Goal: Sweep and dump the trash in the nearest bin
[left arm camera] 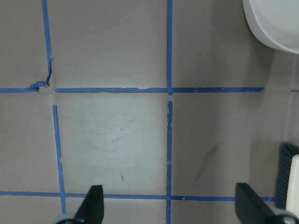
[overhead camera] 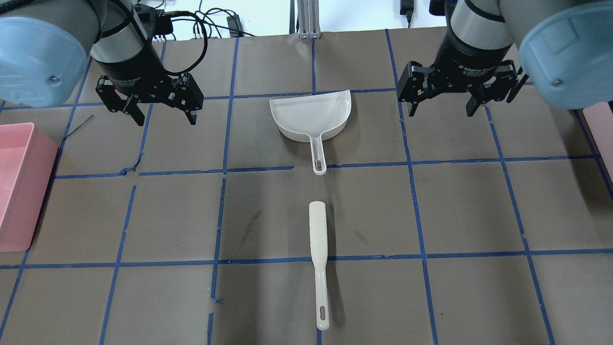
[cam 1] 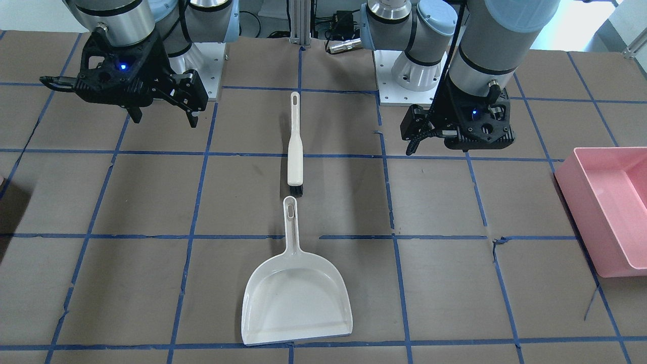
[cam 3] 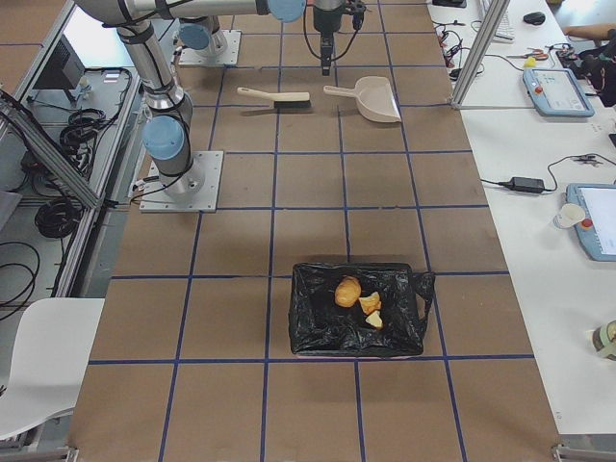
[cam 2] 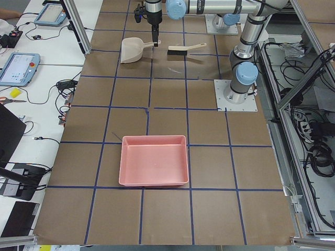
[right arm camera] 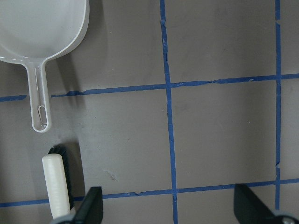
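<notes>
The trash, a tan potato-shaped lump and two pale chunks, lies inside a black-lined bin, seen only in the exterior right view. A white dustpan and a white hand brush lie in line at the table's middle, handle toward brush head. My left gripper is open and empty, hovering left of the dustpan. My right gripper is open and empty, hovering right of it. The left wrist view shows the dustpan's edge. The right wrist view shows its handle.
A pink bin stands at the table's left end and looks empty in the exterior left view. The table is brown with blue tape grid lines. The arm bases stand at the robot's side.
</notes>
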You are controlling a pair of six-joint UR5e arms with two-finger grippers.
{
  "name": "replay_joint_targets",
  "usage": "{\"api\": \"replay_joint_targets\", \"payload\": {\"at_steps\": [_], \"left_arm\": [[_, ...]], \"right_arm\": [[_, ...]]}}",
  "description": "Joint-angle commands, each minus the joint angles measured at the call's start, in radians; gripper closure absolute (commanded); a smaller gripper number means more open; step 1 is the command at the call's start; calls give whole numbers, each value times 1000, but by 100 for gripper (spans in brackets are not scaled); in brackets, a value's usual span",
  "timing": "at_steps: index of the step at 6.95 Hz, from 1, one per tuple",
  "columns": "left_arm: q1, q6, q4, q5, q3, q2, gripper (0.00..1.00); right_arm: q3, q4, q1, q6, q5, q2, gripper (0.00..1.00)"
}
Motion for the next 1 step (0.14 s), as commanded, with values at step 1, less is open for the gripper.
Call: {"api": "replay_joint_targets", "payload": {"at_steps": [1], "left_arm": [[0, 0, 0, 0, -10, 7, 0]], "right_arm": [[2, 2, -1, 1, 0, -3, 0]]}}
